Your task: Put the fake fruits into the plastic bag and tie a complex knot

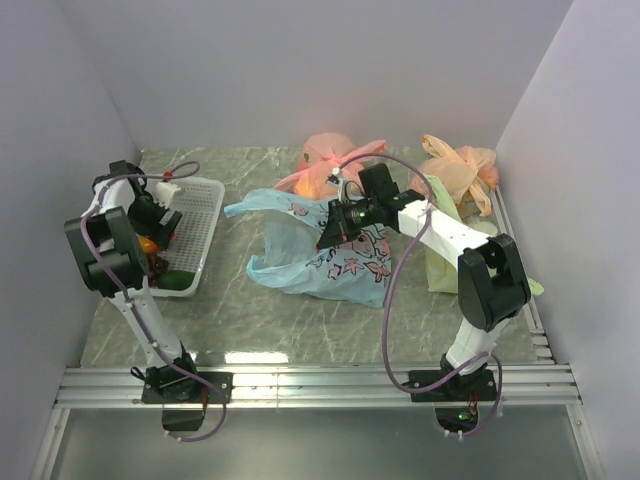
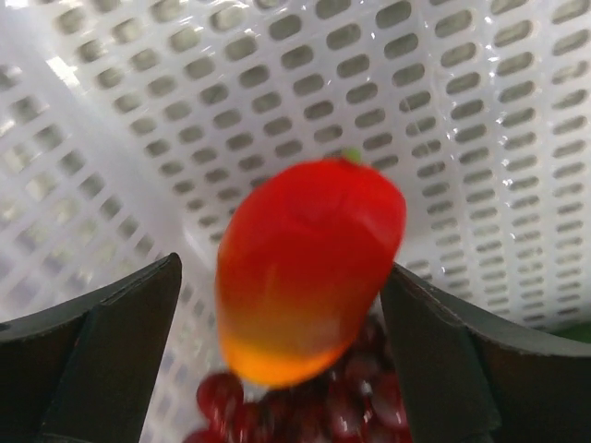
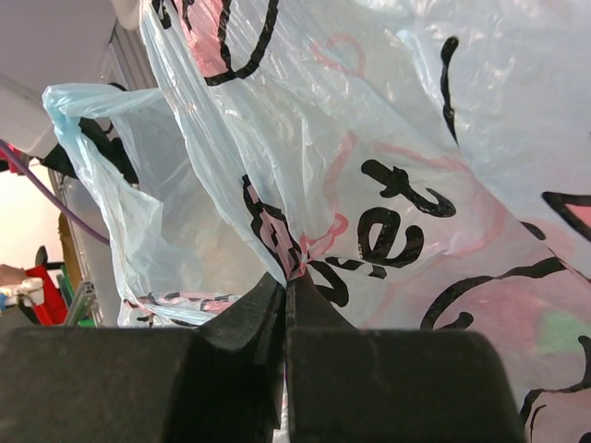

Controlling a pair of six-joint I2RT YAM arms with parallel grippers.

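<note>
The light blue bag (image 1: pixel 340 270) with the pink and dark print lies crumpled in the middle of the tabletop (image 1: pixel 250 325), and its handles are not tied. The right hand (image 1: pixel 325 232) is at the far part of this bag. In the right wrist view its two fingers (image 3: pixel 231 323) are pressed together, and they pinch a thin fold of the bag between the tips.

To the left of the bag stands a white basket (image 1: pixel 205 215). The left hand (image 1: pixel 160 222) hangs over it with the fingers wide apart. Between these fingers there is a red fruit (image 2: pixel 309 258) with an orange end. It is blurred in the left wrist view. It seems very close to one finger, but I cannot tell if it touches it. Under this fruit, on the floor of the basket, lie dark red grapes (image 2: pixel 314 411). A dark green fruit (image 1: pixel 178 281) lies in the same basket, at its near end.

Behind the bag lies a pink-orange bag (image 1: pixel 330 155), and a second one (image 1: pixel 460 165) is behind it to the right. A yellow-green bag (image 1: pixel 440 272) lies just to the right of the blue bag, partly under the right arm.
</note>
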